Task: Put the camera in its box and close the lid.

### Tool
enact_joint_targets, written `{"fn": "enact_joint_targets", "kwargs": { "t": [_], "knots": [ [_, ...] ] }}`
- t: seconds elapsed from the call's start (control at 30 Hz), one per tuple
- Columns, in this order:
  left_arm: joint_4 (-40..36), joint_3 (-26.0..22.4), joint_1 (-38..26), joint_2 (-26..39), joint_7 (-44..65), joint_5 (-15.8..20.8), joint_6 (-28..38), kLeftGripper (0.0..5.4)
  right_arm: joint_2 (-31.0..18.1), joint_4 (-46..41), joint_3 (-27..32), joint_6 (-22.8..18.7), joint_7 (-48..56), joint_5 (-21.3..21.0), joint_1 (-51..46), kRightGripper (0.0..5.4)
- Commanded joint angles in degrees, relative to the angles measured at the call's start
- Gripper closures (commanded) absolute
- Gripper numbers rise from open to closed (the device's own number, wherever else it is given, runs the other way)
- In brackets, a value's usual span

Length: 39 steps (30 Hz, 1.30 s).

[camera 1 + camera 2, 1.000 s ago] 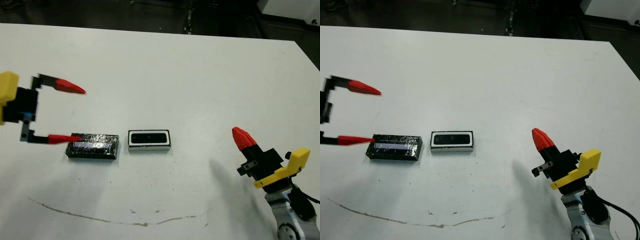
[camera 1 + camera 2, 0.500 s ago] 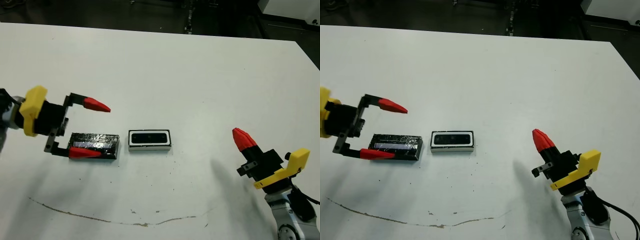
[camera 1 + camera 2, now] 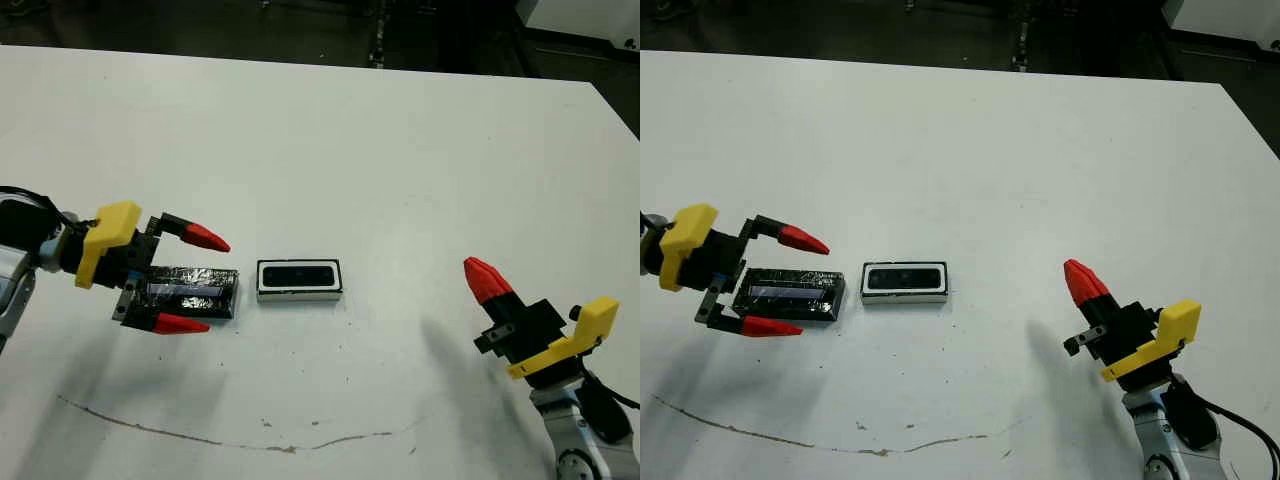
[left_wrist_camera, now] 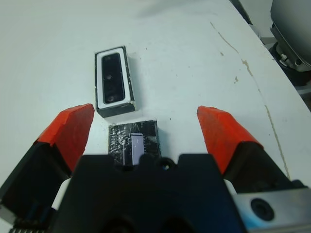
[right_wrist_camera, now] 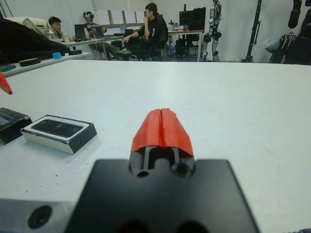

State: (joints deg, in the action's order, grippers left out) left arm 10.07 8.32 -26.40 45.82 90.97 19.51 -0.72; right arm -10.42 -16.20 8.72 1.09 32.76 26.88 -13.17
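The box (image 3: 300, 293), a white-rimmed tray, sits mid-table with the black camera (image 3: 298, 274) lying flat inside it. Just left of it, the black speckled lid (image 3: 195, 291) lies on the table. My left gripper (image 3: 194, 281) is open and low, one red finger on each long side of the lid, nothing gripped. The left wrist view shows the lid (image 4: 135, 144) between the fingers (image 4: 73, 128) and the box (image 4: 113, 80) beyond. My right gripper (image 3: 484, 279) is shut and empty, well to the right of the box (image 5: 60, 131).
A thin brown smear (image 3: 200, 435) runs along the table's near part. The table's right edge (image 3: 620, 120) slants away at the far right. Several seated people (image 5: 146, 29) and desks show beyond the table's far edge.
My left gripper has come down and to the right, from beside the lid's left end to straddling it, and its fingers have stayed open. The right arm, box and lid have not moved.
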Motion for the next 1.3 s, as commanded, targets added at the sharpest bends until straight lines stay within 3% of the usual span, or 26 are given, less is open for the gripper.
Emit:
{"fn": "enact_joint_targets", "kwargs": {
  "t": [0.03,0.4,0.9,1.3],
  "knots": [
    [0.95,0.96,-0.31,-0.29,-1.49,-2.34,-0.59,0.00,-0.96,0.86,0.30,0.96,0.71,-0.06,-0.40,5.39],
    [6.43,2.38,-2.25,-2.25,-2.39,-5.89,3.40,0.00,-0.91,1.14,0.36,0.62,1.52,1.27,-0.50,5.39],
    [15.16,2.46,-4.29,-3.88,-0.95,-7.55,9.41,0.00,-0.49,1.65,0.07,1.13,1.95,1.64,-0.48,5.39],
    [15.42,2.94,-4.64,-2.92,-1.02,-10.86,9.32,0.00,-0.60,1.11,0.05,0.53,1.60,2.19,-0.75,5.39]
  ]
}}
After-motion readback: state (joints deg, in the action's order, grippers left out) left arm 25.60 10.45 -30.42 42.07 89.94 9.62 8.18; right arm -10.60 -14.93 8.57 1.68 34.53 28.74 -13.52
